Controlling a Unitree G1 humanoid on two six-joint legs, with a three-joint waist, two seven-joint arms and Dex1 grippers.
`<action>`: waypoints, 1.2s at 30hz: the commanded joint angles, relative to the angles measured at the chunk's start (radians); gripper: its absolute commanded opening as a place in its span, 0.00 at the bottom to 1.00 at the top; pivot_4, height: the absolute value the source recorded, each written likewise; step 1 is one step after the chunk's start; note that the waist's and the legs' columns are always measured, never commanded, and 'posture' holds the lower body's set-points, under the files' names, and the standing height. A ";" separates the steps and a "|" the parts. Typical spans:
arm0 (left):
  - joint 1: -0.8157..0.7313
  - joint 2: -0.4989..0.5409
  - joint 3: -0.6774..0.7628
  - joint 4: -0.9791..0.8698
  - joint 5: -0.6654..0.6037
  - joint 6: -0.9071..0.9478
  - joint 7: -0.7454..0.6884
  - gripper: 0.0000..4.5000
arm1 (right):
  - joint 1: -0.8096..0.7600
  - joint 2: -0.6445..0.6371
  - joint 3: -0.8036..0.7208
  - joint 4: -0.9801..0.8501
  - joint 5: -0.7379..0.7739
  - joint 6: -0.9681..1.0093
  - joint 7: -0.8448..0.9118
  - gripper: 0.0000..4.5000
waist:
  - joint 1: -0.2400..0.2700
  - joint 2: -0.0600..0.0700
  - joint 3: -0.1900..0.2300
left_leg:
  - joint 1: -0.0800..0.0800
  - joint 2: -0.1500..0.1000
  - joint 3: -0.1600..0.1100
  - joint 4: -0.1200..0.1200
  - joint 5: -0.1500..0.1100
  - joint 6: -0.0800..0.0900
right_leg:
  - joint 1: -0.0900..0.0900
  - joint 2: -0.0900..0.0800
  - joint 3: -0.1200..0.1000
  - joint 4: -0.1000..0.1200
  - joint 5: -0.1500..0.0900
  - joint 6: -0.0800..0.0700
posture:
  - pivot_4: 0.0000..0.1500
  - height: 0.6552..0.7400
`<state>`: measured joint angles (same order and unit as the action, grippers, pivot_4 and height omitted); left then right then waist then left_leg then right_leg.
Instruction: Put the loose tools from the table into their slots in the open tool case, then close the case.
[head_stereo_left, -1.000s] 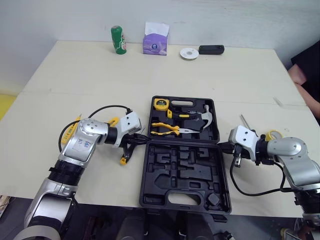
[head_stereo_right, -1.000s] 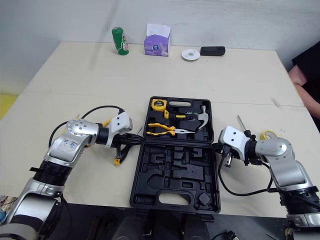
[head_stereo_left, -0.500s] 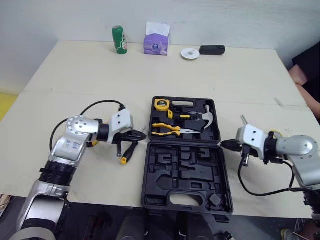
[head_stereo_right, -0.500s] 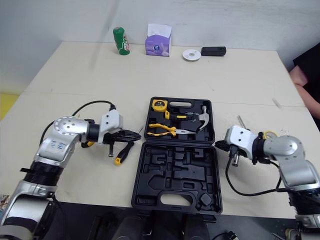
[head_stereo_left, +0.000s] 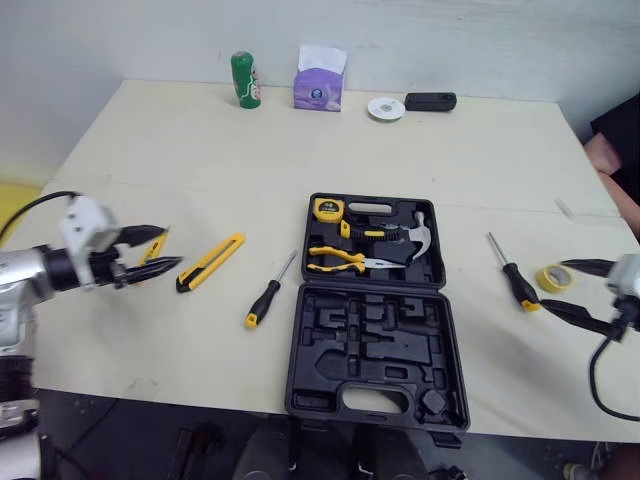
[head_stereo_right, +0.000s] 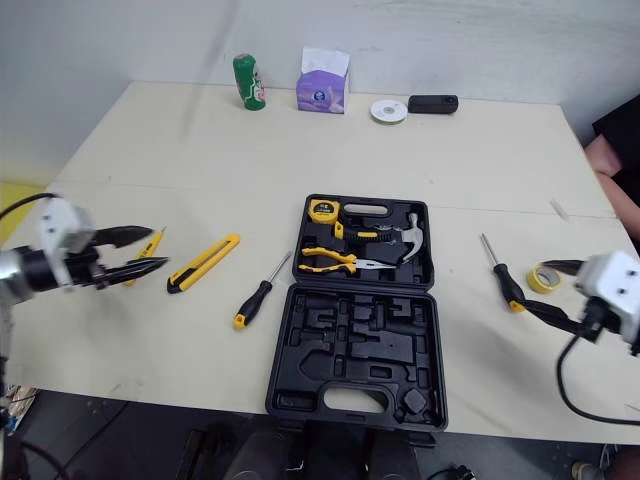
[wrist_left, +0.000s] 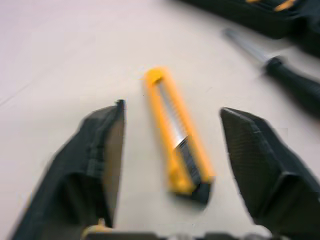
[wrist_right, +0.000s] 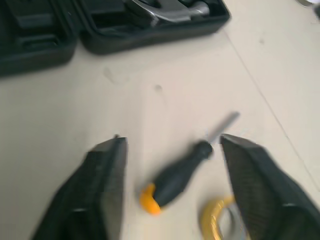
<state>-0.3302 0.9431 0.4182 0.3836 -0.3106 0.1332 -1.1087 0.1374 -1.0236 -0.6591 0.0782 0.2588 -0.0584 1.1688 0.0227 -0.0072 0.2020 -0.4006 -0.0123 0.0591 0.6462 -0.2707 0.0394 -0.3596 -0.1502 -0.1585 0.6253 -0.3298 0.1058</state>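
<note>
Left eye view: early days, case open, five tools out.
You have the table (head_stereo_left: 420, 150) with the tool case (head_stereo_left: 372, 350) lying open at front centre. The left gripper (head_stereo_left: 170, 247) and right gripper (head_stereo_left: 580, 291) are both spread and empty at the table's sides. Seated, I judge: one hammer (head_stereo_left: 405, 232), one pliers (head_stereo_left: 335, 260), one tape measure (head_stereo_left: 321, 208). Loose: one tester pen, one utility knife (head_stereo_left: 210, 262), two screwdrivers, the left screwdriver (head_stereo_left: 267, 295) and the right screwdriver (head_stereo_left: 512, 275), and one tape roll (head_stereo_left: 549, 277). Closing comes last.
</note>
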 joint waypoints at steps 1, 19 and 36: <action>0.057 0.055 0.131 0.106 -0.015 -0.082 0.041 0.99 | 0.066 -0.008 -0.152 0.089 -0.025 -0.072 -0.037 1.00 | 0.000 0.000 0.000 | 0.000 0.000 0.001 0.000 -0.001 0.000 | 0.000 0.000 0.000 0.000 0.000 0.000 | 1.00 1.00; 0.271 0.173 0.337 0.679 -0.029 -0.341 0.327 0.99 | 0.264 0.027 -0.249 0.539 -0.045 -0.382 -0.275 1.00 | -0.030 0.000 0.000 | 0.015 0.003 0.013 -0.006 -0.013 -0.002 | 0.002 -0.010 0.009 -0.001 -0.001 0.000 | 1.00 1.00; 0.189 0.123 0.248 0.564 -0.025 -0.344 0.226 0.99 | 0.256 0.039 -0.181 0.356 0.016 -0.193 -0.255 1.00 | -0.026 0.000 0.000 | 0.015 0.004 0.017 -0.008 -0.012 -0.006 | 0.000 -0.010 0.013 -0.002 -0.001 0.000 | 1.00 1.00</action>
<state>-0.1348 1.0636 0.6648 0.9865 -0.3166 -0.1991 -0.8694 0.3974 -0.9783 -0.8285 0.4812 0.2370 -0.2564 0.9046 -0.0035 -0.0074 0.2016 -0.3854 -0.0087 0.0760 0.6379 -0.2824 0.0332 -0.3597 -0.1601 -0.1456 0.6238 -0.3308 0.1053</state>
